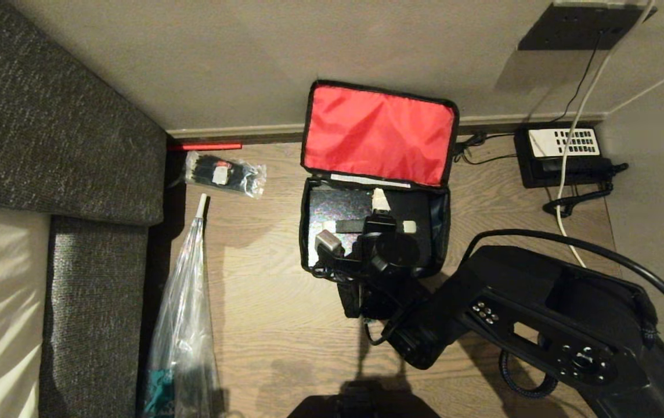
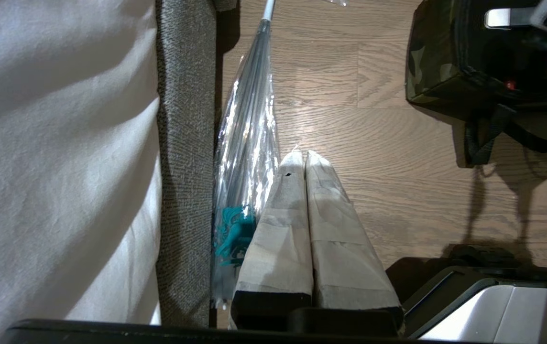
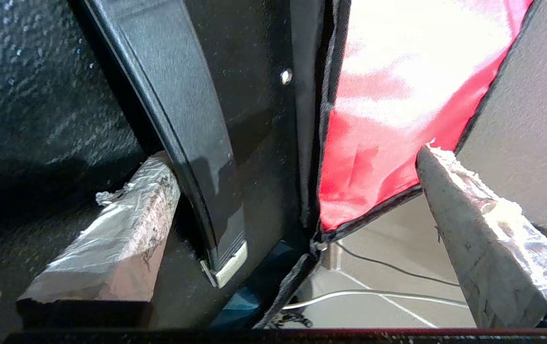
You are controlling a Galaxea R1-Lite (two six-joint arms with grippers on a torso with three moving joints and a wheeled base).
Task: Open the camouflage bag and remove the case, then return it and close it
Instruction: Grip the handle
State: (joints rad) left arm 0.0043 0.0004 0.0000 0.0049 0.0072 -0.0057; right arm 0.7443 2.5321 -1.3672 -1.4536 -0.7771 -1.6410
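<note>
Case (image 1: 343, 212) handle (image 3: 197, 157) lies between right gripper's (image 3: 297, 191) spread fingers (image 3: 115, 234), inside camouflage bag (image 1: 439, 226).

Soft black-sided camouflage bag (image 1: 375, 174), lid open, red lining upright.
Rigid sparkly black case (image 1: 343, 209) lies flat inside, handle up.

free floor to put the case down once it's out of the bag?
Widest bare patch: wood floor between the clear plastic bag and the camouflage bag. A smaller strip lies between the camouflage bag and the black telephone, with cords running across it. Crowded: the right end effector, open, is over the case inside the bag, its arm covering the floor in front.
</note>
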